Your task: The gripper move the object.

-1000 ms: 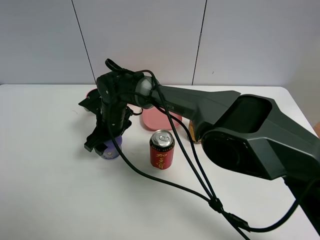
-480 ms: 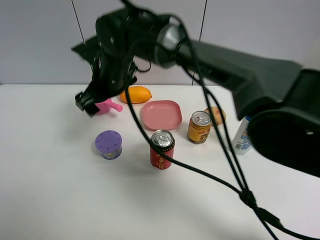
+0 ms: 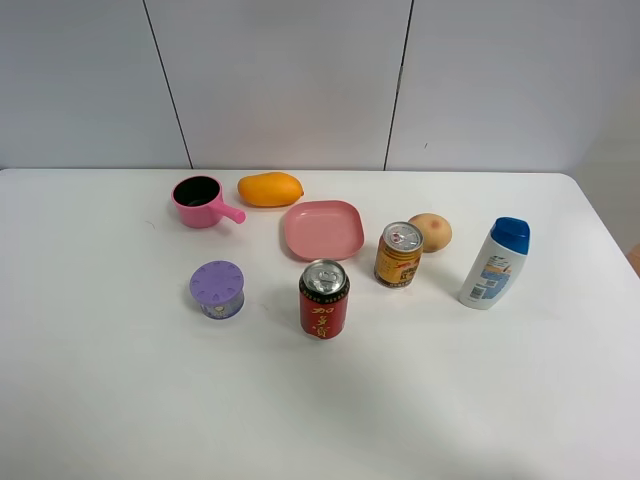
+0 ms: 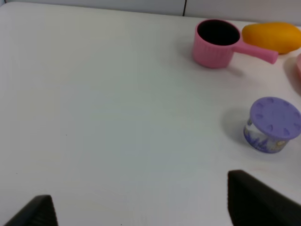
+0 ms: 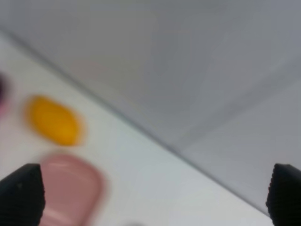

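Across the high view neither hand is showing, and the lilac container (image 3: 217, 289) is standing free on the white surface (image 3: 120, 400), with the taller, metallic red can (image 3: 324, 299) near it and the pink pot (image 3: 198, 201) farther back; it is reading as a squat round tub with a flat, embossed purple lid and a pale glossy side. Ahead of the left hand (image 4: 141, 209) in its wrist view, the container (image 4: 272, 125) is sitting upright just beyond one of the dark fingers (image 4: 256, 202), outside the gap and untouched; the fingers are spreading wide and gripping nothing, with only bare matte surface (image 4: 94, 94) lying between them, while the pink pot (image 4: 216, 37) and the smooth orange mango (image 4: 273, 36) are lying well beyond. Through the badly blurred right wrist view, the right hand (image 5: 153, 193) is likewise gaping with nothing between its fingers (image 5: 19, 193), pointing over the mango (image 5: 52, 120) and the rounded pink plate (image 5: 70, 188) toward the grey wall (image 5: 188, 56); the container is not appearing there. Judging from this, no grasp is under way any more: the container has already been set down and let go, and the right hand has withdrawn from it.
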Robot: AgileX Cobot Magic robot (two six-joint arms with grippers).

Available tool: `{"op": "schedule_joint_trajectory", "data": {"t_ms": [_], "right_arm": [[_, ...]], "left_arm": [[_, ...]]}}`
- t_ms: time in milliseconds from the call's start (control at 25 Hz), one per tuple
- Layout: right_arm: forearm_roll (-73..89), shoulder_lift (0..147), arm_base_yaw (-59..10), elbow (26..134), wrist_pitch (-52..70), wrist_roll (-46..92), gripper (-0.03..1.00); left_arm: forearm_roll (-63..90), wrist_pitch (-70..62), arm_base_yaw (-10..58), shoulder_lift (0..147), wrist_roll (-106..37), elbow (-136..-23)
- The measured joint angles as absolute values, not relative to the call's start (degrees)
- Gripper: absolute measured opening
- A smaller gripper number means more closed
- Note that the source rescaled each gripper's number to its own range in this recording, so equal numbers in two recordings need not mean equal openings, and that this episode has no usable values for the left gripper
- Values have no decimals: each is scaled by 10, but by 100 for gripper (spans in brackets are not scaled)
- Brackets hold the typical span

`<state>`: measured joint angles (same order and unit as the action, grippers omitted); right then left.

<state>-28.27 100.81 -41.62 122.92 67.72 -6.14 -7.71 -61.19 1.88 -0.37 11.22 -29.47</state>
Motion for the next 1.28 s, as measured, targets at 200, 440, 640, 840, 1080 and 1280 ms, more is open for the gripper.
{"op": "schedule_joint_trajectory", "data": {"t_ms": [200,440,640,840,1080,1280], "right_arm": [[-368,912,-405,1230,696,-45,100],[-350,796,-405,1230,697,-22,100],[-310,727,-405,1231,697,-17,100],[-286,678,-399,1205,698,15,100],[-245,582,-312,1052,698,15,100],[-194,482,-192,875,698,11,100]], "left_arm": [[-77,-612,19,-4,112,-295],[-77,-612,19,-4,112,-295],[-77,-612,19,-4,112,-295],[-77,-612,19,-4,112,-295],[-77,-612,19,-4,112,-295],[-77,-612,19,-4,112,-295]]}}
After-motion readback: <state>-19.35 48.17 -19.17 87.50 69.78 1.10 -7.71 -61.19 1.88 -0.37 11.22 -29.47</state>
